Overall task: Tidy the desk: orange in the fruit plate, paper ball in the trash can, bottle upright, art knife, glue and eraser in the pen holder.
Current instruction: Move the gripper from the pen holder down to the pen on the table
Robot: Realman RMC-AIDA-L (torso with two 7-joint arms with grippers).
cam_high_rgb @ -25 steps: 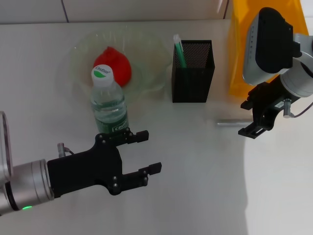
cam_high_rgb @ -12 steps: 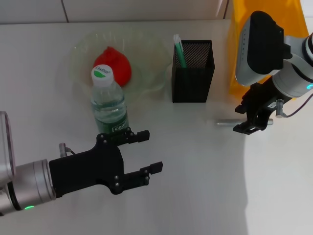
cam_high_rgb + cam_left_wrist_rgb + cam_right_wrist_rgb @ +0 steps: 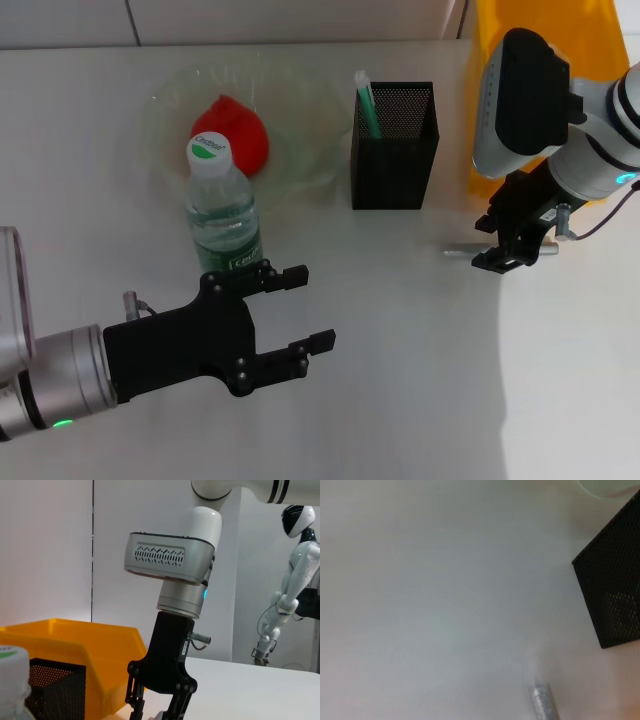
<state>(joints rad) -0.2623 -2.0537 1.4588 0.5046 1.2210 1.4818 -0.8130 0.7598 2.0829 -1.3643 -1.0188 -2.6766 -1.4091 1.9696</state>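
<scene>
The orange (image 3: 232,130) lies in the fruit plate (image 3: 310,110). In front of the plate the bottle (image 3: 222,210) stands upright, also seen in the left wrist view as the bottle (image 3: 11,690). My left gripper (image 3: 312,306) is open just in front of its base. A thin silver art knife (image 3: 462,252) lies flat to the right of the pen holder (image 3: 393,150). My right gripper (image 3: 492,243) is open over the knife's middle. The knife's tip (image 3: 545,702) shows near the pen holder (image 3: 615,590). Paper ball, glue and eraser are out of view.
The yellow-orange trash can (image 3: 590,30) stands at the back right, behind my right arm, and shows as the trash can (image 3: 75,650) in the left wrist view. A green and white stick (image 3: 367,105) stands in the pen holder. Another robot (image 3: 290,590) stands far off.
My right gripper has moved left and a little down, over the silver knife's middle. The left arm has hardly moved.
</scene>
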